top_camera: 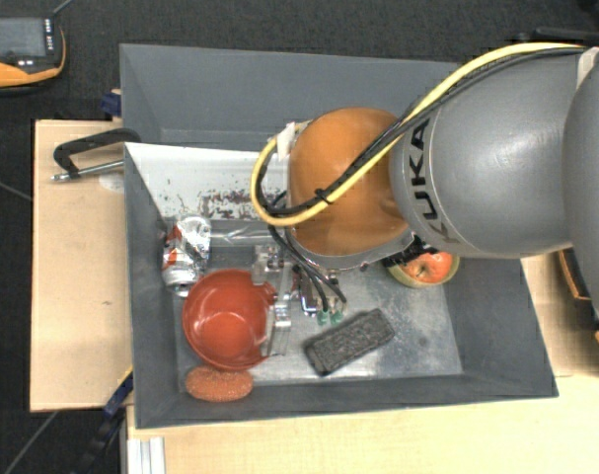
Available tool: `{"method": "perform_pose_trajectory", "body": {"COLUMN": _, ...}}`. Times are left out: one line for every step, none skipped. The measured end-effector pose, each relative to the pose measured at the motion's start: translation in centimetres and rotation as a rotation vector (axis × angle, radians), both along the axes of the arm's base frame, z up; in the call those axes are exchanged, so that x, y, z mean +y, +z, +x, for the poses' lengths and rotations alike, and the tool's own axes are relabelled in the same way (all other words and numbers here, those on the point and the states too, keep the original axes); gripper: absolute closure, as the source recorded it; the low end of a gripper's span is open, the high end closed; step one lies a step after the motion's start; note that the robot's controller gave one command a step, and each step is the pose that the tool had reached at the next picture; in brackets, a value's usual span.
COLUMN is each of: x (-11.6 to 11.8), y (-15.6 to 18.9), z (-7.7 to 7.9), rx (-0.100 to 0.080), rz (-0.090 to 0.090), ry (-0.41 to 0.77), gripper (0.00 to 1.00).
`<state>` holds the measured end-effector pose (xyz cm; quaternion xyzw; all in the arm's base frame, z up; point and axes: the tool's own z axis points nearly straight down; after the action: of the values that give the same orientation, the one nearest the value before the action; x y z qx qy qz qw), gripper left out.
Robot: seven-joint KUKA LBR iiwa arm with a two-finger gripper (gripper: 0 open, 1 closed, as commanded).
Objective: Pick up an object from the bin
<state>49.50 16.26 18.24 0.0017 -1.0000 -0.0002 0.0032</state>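
Note:
My gripper (291, 316) reaches down under the orange wrist cover near the middle of the bin, and its fingers look open with nothing between them. One metal finger (278, 326) stands against the right rim of a red bowl (225, 319), which lies upright at the front left. A dark grey rough block (348, 342) lies tilted just right of the gripper, apart from it.
A crushed silver can (185, 250) lies by the left wall behind the bowl. An orange scouring pad (218, 384) rests in the front left corner. A red and yellow fruit (429, 267) is half hidden under the arm at the right.

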Motion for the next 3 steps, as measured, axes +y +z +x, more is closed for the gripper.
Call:
{"method": "perform_pose_trajectory", "body": {"x": 1.4, "y": 8.7, "z": 5.8, "rx": -0.012, "rz": 0.004, "ry": 0.182, "gripper": 0.00}}
{"method": "perform_pose_trajectory", "body": {"x": 2.7, "y": 8.2, "z": 9.3, "rx": -0.021, "rz": 0.008, "ry": 0.212, "gripper": 0.00}}
{"method": "perform_pose_trajectory", "body": {"x": 0.9, "y": 9.8, "z": 10.9, "rx": -0.032, "rz": 0.010, "ry": 0.189, "gripper": 0.00}}
